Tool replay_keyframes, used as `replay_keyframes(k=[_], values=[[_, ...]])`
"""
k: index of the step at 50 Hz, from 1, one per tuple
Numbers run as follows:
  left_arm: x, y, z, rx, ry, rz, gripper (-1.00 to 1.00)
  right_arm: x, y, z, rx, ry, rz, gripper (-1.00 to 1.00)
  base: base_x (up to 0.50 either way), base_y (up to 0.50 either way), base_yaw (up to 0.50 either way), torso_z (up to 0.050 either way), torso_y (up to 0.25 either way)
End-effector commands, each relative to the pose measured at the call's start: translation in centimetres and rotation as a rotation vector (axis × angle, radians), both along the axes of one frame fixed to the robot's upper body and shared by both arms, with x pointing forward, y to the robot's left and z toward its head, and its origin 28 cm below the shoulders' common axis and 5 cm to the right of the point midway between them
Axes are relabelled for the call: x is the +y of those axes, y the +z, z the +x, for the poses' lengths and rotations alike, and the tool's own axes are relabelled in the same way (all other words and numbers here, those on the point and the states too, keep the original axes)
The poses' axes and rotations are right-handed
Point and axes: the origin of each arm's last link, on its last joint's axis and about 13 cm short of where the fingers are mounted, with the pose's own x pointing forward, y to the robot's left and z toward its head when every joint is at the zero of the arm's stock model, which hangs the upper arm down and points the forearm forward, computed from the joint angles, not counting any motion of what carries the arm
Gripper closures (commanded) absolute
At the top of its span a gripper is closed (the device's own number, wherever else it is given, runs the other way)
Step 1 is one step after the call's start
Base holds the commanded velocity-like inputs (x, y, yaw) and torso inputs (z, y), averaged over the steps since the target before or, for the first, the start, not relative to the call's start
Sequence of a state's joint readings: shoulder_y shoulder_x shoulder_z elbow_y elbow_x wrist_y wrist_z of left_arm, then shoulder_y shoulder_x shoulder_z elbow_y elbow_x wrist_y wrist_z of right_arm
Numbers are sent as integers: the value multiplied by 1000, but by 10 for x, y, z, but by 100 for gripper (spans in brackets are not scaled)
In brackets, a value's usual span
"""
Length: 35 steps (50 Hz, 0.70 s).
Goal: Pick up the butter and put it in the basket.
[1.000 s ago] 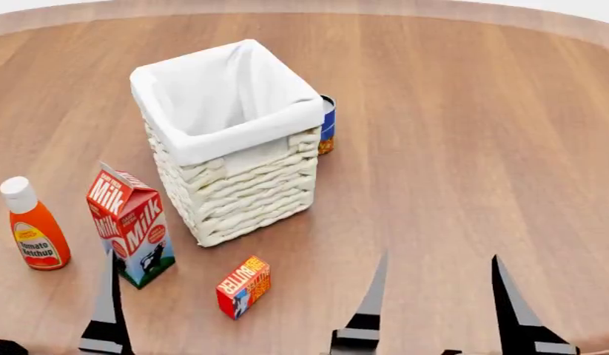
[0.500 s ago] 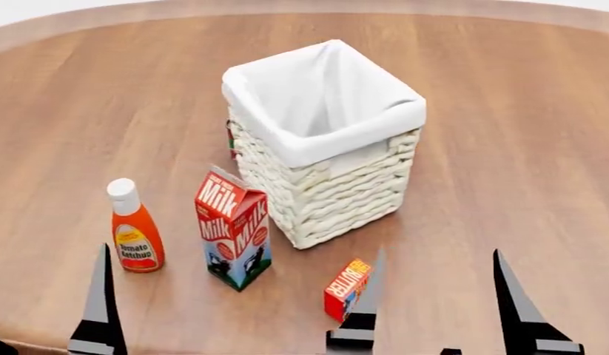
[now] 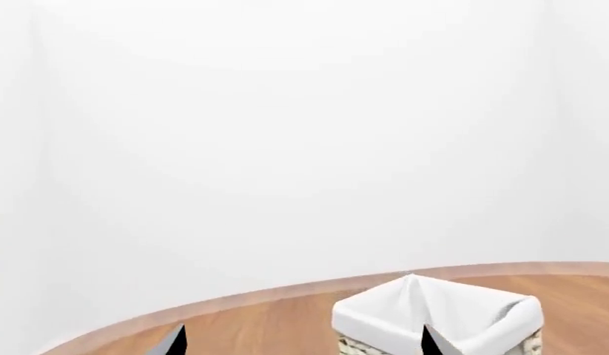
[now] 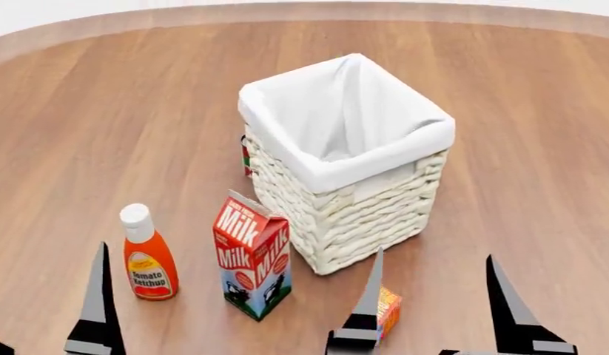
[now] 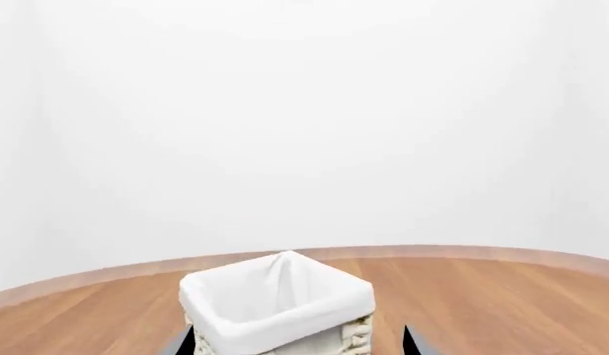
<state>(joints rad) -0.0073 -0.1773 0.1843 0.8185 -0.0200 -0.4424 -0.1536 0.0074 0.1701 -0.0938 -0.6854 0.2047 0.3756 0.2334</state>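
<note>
Head view: butter (image 4: 388, 306) lies beside the right gripper (image 4: 433, 307), partly hidden. Both grippers' jaws stand apart; left gripper (image 4: 47, 325) is farther.

Table (image 4: 541, 111): wood grain, smooth, low sheen. Basket (image 4: 368, 207): rough pale woven wicker; lining white matt cloth. Butter (image 4: 388, 307), beside the right gripper (image 4: 433, 310): printed carton. Milk (image 4: 253, 255): printed paper carton. Ketchup (image 4: 149, 255): glossy plastic. Gripper fingers: dark, matt.
</note>
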Motion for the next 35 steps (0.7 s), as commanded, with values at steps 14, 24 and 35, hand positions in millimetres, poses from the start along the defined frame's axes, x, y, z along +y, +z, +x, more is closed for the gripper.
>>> replay_keyframes(k=[14, 24, 35], values=[[1, 3, -2, 0, 19, -12, -100, 3, -4, 0, 23, 37, -26, -100, 500, 0, 0, 0, 0], [1, 3, -2, 1, 22, -13, -100, 3, -4, 1, 20, 12, -55, -100, 475, 0, 0, 0, 0], [2, 4, -2, -1, 24, -14, -100, 3, -2, -2, -39, 13, -50, -100, 0, 0, 0, 0, 1]])
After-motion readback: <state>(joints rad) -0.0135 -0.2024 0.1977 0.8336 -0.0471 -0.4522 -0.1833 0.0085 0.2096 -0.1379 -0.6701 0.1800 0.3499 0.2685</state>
